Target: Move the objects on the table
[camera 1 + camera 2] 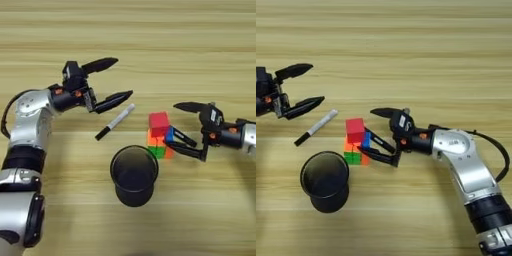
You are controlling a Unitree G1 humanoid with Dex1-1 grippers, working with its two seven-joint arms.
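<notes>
Both grippers stand spread wide with nothing between their black fingers. At about nine o'clock from the middle of the table (150,40), the left gripper (116,79) points toward three o'clock, one finger high and one low, its lower tip just beside the white end of the white black-capped marker (116,121) without clearly touching it. That marker lies slanted, its black cap toward seven o'clock and its white barrel toward one o'clock; no lettering can be read on it. At three o'clock, the right gripper (368,130) reaches toward nine o'clock, its lower finger hovering by the near right side of the multicoloured puzzle cube (356,150), its upper finger apart from it and higher. This cube shows orange, green and blue faces, and the small red cube (355,129) sits on top of it, a plain bright red block. Toward six o'clock, near the cubes and marker, the black mesh cup (134,176) stands upright with a round open mouth, dark inside. No brand or label is legible anywhere.
</notes>
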